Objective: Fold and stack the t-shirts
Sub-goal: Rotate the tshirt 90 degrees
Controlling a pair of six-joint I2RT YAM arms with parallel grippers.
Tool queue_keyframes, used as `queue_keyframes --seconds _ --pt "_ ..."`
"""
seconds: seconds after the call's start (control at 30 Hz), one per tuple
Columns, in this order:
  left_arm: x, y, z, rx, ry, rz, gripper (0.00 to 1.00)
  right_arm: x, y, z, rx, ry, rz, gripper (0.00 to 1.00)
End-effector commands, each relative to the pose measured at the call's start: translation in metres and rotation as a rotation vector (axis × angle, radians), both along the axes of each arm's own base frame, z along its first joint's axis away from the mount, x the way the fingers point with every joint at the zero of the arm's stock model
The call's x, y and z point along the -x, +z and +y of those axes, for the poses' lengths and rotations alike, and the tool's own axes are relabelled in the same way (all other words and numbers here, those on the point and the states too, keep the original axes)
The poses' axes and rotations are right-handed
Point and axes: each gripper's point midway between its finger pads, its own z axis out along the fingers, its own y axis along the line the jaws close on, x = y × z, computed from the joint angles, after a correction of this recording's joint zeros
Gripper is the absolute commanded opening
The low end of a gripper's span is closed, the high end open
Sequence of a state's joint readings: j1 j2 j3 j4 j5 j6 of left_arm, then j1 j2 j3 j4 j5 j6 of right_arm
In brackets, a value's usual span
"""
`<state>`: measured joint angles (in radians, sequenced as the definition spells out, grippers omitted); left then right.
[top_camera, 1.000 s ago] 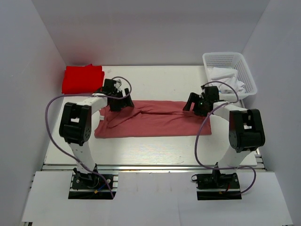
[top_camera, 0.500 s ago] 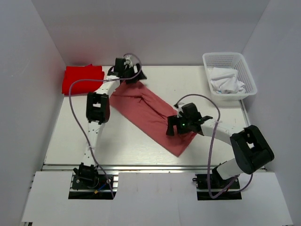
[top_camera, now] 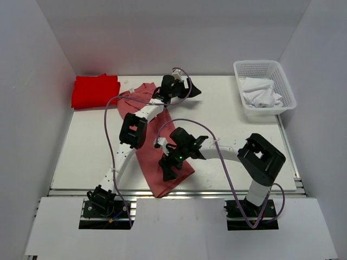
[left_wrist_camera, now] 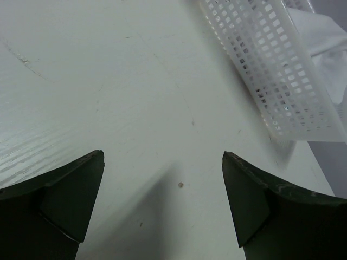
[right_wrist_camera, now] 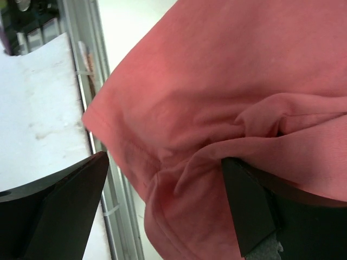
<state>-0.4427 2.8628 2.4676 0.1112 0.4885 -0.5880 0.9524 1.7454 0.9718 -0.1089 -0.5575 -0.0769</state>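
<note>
white counter (top_camera: 227,108) carries the pink t-shirt (top_camera: 149,162), a crumpled strip running from the far left-centre to the near edge. the red t-shirt (top_camera: 96,91) lies folded in the far left corner. the left tool (left_wrist_camera: 162,156) hangs wide over bare counter, facing the mesh basket (top_camera: 260,64). the right tool (right_wrist_camera: 165,158) gapes wide over the pink t-shirt's near end.
</note>
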Motion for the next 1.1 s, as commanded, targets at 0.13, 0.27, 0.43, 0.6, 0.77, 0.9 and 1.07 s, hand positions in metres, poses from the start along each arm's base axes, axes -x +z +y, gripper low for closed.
queue_keyframes --seconds 0.13,0.27,0.43,0.6,0.77,0.9,1.07 --pt "-0.008 0.12 0.03 -0.02 0.045 -0.213 1.0 -0.012 0.049 0.003 -0.117 -0.041 -0.117 0.9" --pt "0.008 0.204 0.063 -0.104 0.155 -0.289 1.0 -0.055 0.075 -0.008 -0.113 -0.33 -0.225 0.9" --pt "0.018 0.19 0.155 -0.327 0.469 -0.192 1.0 -0.108 0.086 -0.055 -0.081 -0.729 -0.347 0.9" --pt "0.04 0.128 0.222 -0.615 0.667 0.029 1.0 -0.145 0.087 -0.112 -0.027 -1.134 -0.364 0.9" --pt "0.041 0.059 0.249 -0.673 0.692 0.223 1.0 -0.156 0.073 -0.166 0.039 -1.375 -0.337 0.9" --pt "0.031 0.016 0.26 -0.656 0.696 0.32 0.97 -0.156 0.068 -0.187 0.041 -1.428 -0.327 0.9" --pt "0.015 -0.029 0.248 -0.607 0.617 0.385 0.94 -0.153 0.061 -0.196 0.071 -1.413 -0.3 0.9"
